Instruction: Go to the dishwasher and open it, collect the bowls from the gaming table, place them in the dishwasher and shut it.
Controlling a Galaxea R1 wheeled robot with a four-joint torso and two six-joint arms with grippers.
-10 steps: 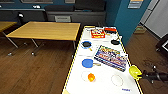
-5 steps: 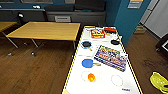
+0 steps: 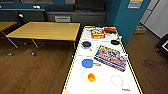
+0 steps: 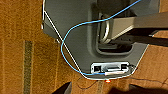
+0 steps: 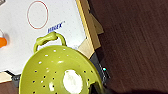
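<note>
Sitting on the white gaming table [image 3: 105, 82], a blue table-tennis paddle [image 3: 87, 63] is dead centre, a black one [image 3: 86, 44] at 12 o'clock from it, an orange ball [image 3: 91, 77] at 6. A colourful box [image 3: 111, 57] lies at its 3 o'clock; a green colander [image 5: 60, 72] overhangs the table's near edge, and whether either gripper is spread or closed I can't tell.

The head camera looks forward and down along the long white-topped gaming table [image 3: 105, 75]. The right wrist camera hangs close over that table's near corner [image 5: 22, 30], sharing the small orange ball [image 3: 91, 77]. The left wrist camera faces wooden floor [image 4: 20, 50].
</note>
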